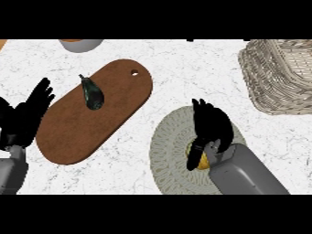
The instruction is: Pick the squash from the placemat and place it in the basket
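Squash [202, 161] sits on the round woven placemat [168, 137] directly beneath the right hand [209, 125] — fingers extended over it, not visibly closed — with the wicker basket [280, 87] far-right and the open left hand [19, 114] resting at left.

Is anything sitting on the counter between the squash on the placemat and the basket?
Nothing visible. The squash lies on the placemat, mostly hidden under the right hand; only bare counter shows between there and the basket at the upper right.
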